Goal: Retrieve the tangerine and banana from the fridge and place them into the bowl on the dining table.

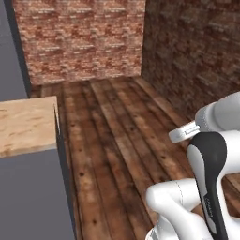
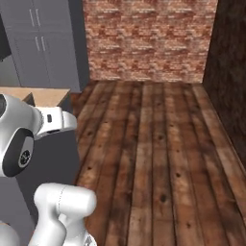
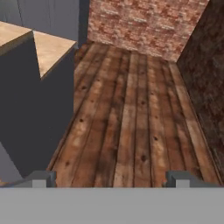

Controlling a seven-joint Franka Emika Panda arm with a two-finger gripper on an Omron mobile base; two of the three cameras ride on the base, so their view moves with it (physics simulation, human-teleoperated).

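My gripper [image 3: 111, 179] is open, its two dark fingertips [image 3: 41, 178] spread wide with nothing between them, and it looks down over bare wooden floor. The dining table [image 1: 28, 124], a light wooden top on a plain grey base, stands to the left of the arm. The same table [image 2: 45, 96] sits just behind my white hand in the right base view, and its corner [image 3: 50, 50] lies upper left in the hand view. Nothing rests on the part of its top that I see. The tangerine, banana, fridge and bowl are out of view.
Grey panelled cabinets [image 2: 43, 43] rise beyond the table at the back left. A red brick wall [image 2: 149, 38] closes the far end, and a darker brick wall [image 1: 197, 56] runs along the right. Between them stretches wooden plank floor [image 2: 153, 153].
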